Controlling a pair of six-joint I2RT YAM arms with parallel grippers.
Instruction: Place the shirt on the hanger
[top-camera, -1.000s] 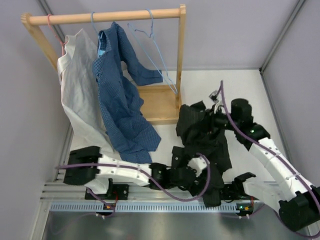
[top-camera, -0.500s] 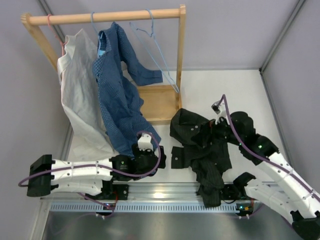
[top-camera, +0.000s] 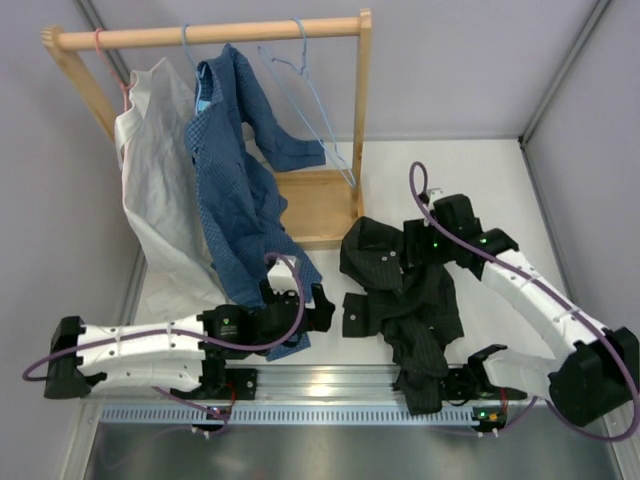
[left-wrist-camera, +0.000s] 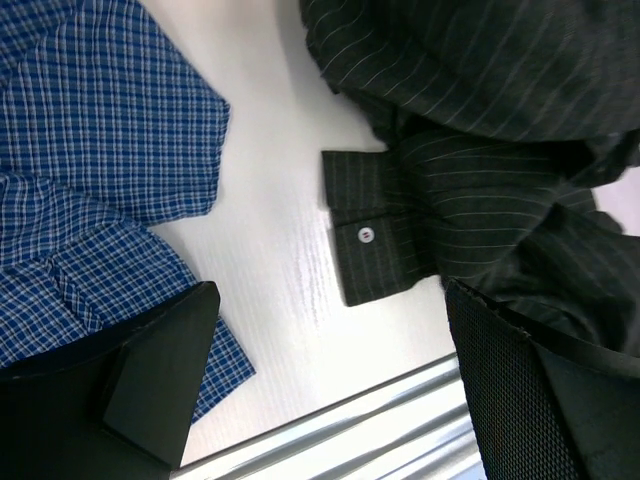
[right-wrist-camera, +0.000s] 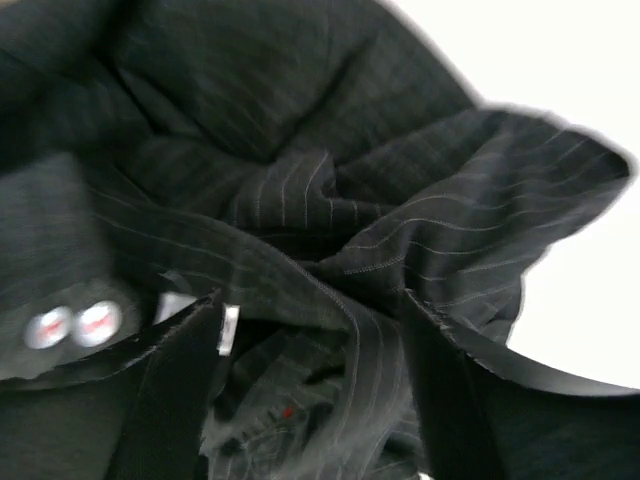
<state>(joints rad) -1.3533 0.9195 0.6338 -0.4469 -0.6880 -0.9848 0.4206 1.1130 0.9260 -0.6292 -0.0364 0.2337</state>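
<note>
While my left fingers gape wide on nothing, their camera and the top one show the shirt cuff flat on the white desk beside the blue shirt | right fingers straddle bunched folds, grip untellable | shirt heaped by desk's near edge | hanger on wooden rail, far-left corner | grey walls

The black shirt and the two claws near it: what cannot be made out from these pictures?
- Shirt: in the top view it lies crumpled in a heap, and its own folds hide the collar.
- Right claw: the right wrist view is blurred, so whether it grips the cloth is unclear.
- Left claw: in the left wrist view the bottom edge cuts off both fingers.
</note>
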